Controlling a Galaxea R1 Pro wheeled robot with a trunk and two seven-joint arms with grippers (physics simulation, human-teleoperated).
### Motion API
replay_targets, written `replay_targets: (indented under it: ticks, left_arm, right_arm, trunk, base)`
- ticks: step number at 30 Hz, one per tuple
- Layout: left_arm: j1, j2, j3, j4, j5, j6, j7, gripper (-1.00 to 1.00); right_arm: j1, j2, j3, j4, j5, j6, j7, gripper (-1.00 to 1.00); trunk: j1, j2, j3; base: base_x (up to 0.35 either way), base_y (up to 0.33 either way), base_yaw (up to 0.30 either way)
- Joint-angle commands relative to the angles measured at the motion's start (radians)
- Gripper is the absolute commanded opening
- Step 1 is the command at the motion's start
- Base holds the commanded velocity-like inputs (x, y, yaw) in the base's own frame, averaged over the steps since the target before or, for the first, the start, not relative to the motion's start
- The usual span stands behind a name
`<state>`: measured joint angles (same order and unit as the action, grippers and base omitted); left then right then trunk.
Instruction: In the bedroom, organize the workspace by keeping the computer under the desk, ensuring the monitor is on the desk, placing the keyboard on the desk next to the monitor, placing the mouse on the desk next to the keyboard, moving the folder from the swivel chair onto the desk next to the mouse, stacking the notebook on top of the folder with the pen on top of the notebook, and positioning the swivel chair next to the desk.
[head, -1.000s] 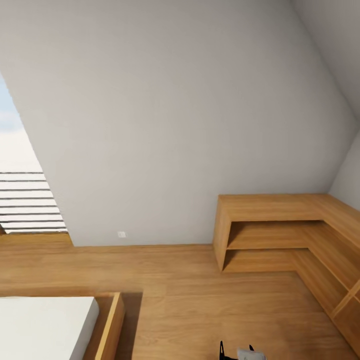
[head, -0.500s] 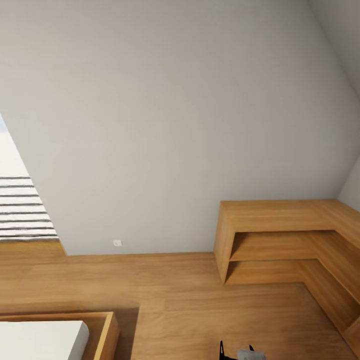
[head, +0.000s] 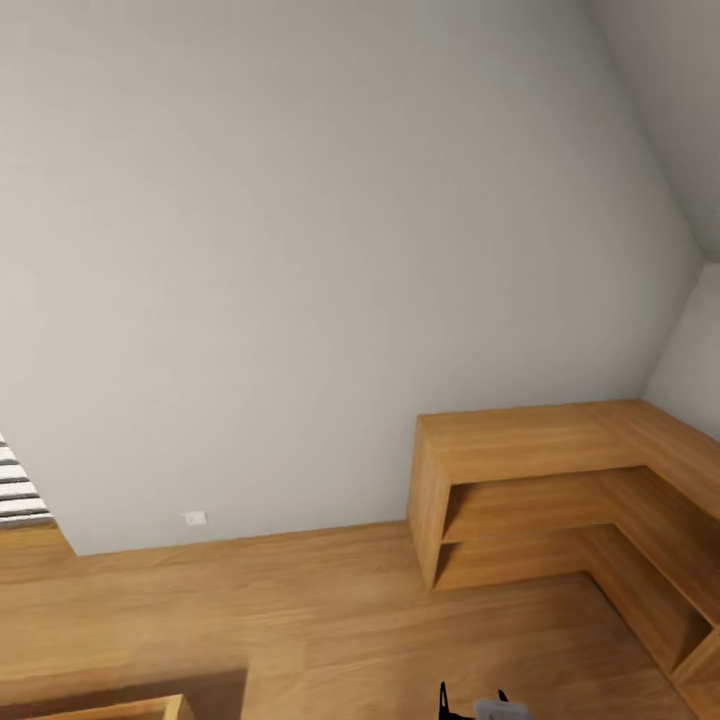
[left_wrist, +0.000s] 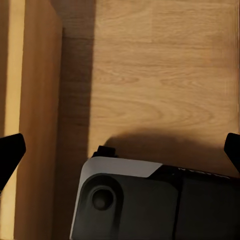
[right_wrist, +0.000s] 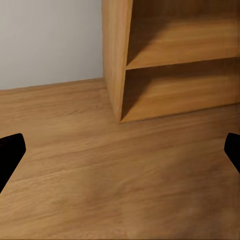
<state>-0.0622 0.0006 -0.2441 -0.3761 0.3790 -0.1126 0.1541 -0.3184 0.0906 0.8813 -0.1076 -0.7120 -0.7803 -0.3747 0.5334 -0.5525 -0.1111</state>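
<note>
The robot looked at a big plain grey wall (head: 330, 250). A wooden floor (head: 330, 610) ran along the bottom of it. On the right stood a low wooden shelf (head: 520, 490) that bent round the corner of the room. It had open spaces under its top. A small white socket (head: 195, 518) sat low on the wall, close to the floor. Far to the left, a bit of railing outside the window peeked in. Near the robot on the left was the corner of a wooden frame (head: 130, 708).

None of the desk things could be seen here.

The left gripper (left_wrist: 120, 150) pointed down at the floor, with its two black fingers (left_wrist: 10, 155) wide apart and nothing between them. Part of the robot's own dark body (left_wrist: 150, 205) lay under it.

The right gripper (right_wrist: 120, 150) had its fingers (right_wrist: 10, 152) wide apart too, and held nothing. It faced the end of the wooden shelf and the floor.
</note>
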Motion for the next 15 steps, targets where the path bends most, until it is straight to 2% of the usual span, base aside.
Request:
replay_targets:
  ticks: [1, 3, 4, 7, 15]
  left_arm:
    - [-0.001, 0.0, -0.009, 0.001, 0.008, -0.004, 0.007, 1.0]
    - [-0.001, -0.002, -0.009, 0.003, 0.008, -0.004, 0.007, 1.0]
    - [-0.001, -0.003, -0.009, 0.004, 0.008, -0.003, 0.007, 1.0]
    - [-0.001, -0.003, -0.009, 0.005, 0.008, -0.003, 0.007, 1.0]
    - [-0.001, -0.003, -0.009, 0.008, 0.007, -0.001, 0.007, 1.0]
  right_arm:
    - [-0.001, 0.0, 0.008, 0.0, -0.001, -0.001, -0.005, 1.0]
    - [-0.001, 0.0, 0.008, 0.001, -0.001, -0.001, 0.014, 1.0]
    - [-0.001, -0.002, 0.007, 0.003, -0.002, 0.0, 0.064, 1.0]
    - [-0.001, -0.003, 0.007, 0.013, -0.002, 0.0, 0.09, 1.0]
    - [-0.001, -0.008, 0.002, 0.038, -0.006, 0.002, 0.104, 1.0]
  trunk:
    - [0.001, -0.001, -0.001]
    - [0.001, -0.001, 0.0]
    - [0.001, -0.001, 0.001]
    - [0.001, -0.001, 0.003]
    - [0.001, -0.001, 0.009]
  base:
    - [0.324, -0.005, -0.224]
    - [0.324, -0.027, -0.225]
    - [0.323, -0.083, -0.224]
    - [0.323, -0.092, -0.22]
    - [0.323, -0.102, -0.222]
